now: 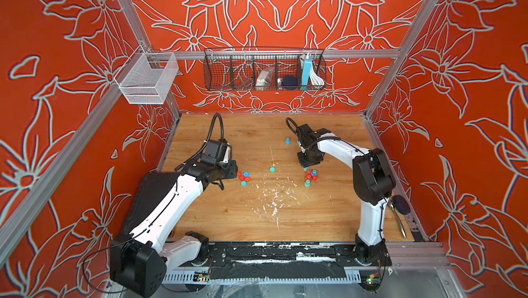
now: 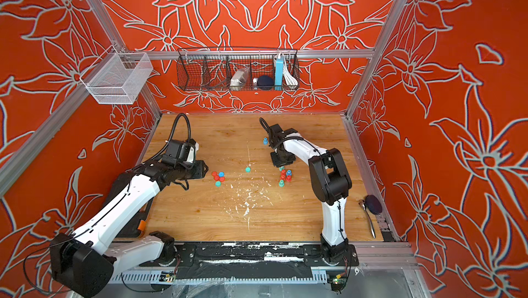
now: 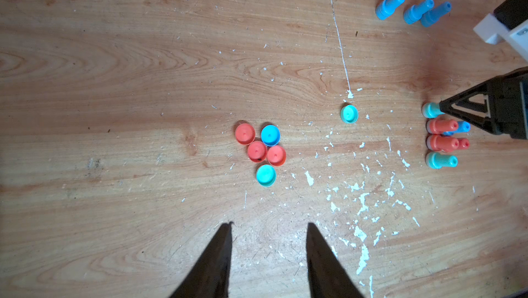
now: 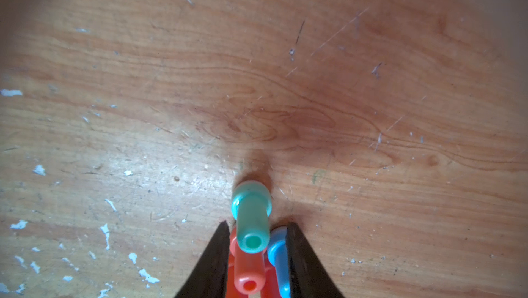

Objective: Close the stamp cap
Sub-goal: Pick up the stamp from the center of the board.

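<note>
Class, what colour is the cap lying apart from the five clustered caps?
Teal: the lone cap shows best in the left wrist view.

Both top views: bright, even overhead light. Red walls (image 1: 285, 10) are heavily saturated, and the whole frame is slightly soft. Wide-angle bowing toward the edges. Shadows on the table (image 1: 228, 219) are short and soft.

Left wrist view: sharp and evenly lit. Reddish shadow patch at 3 o'clock. The left gripper (image 3: 269, 224) at 6 o'clock is flat black, no detail.

Right wrist view: softest of the set. Dark vignette in the corners, strongest from 10 to 2 o'clock. Whitish glare on the wood at 8 o'clock, brown shadow at centre. The teal stamp (image 4: 251, 216) at 6 o'clock is out of focus. The right gripper (image 4: 257, 223) is pure silhouette.
</note>
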Tool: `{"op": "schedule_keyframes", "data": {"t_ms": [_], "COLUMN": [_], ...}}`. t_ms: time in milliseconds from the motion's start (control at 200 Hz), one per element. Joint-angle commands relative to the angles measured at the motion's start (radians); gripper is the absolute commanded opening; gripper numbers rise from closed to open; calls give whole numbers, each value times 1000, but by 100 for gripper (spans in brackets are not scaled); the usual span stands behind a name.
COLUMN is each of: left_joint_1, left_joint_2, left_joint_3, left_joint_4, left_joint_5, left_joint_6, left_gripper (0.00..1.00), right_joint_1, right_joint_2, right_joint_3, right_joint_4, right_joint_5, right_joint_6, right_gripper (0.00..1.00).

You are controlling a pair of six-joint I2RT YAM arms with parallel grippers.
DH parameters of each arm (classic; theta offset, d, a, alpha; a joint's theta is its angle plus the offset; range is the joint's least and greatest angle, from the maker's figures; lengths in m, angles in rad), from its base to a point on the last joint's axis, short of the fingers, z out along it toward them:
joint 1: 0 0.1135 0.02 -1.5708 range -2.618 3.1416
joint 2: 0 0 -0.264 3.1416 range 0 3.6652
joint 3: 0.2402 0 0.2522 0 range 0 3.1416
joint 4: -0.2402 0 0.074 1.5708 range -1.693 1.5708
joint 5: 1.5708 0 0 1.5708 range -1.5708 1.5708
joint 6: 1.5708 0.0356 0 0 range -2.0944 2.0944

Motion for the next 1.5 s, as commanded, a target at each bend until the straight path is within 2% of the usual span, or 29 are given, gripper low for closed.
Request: {"op": "schedule_keyframes", "data": {"t_ms": [0, 255, 621, 861, 1221, 1491], "left_joint_1": [6, 7, 9, 10, 11, 12], "left_joint_2": [-11, -8, -8, -11, -10, -10], "left_joint_3": [-2, -3, -3, -4, -2, -2], "left_joint_4": [1, 2, 3, 3, 3, 3], "left_joint_5": [-10, -10, -8, -9, -12, -11], "left_joint_6": [9, 9, 9, 9, 9, 9], "left_gripper": [43, 43, 43, 43, 43, 43], "right_joint_1": [8, 9, 9, 16, 82, 191], "right_joint_2": [24, 35, 23, 15, 48, 150], "right_joint_3": [6, 3, -4, 7, 159, 383], "right_joint_4": [9, 11, 2, -8, -95, -212], "right_joint_5": [-2, -1, 4, 5, 4, -10], "right_joint_6": [-1, 2, 7, 10, 14, 26], "right_gripper": [35, 33, 21, 16, 15, 14]}}
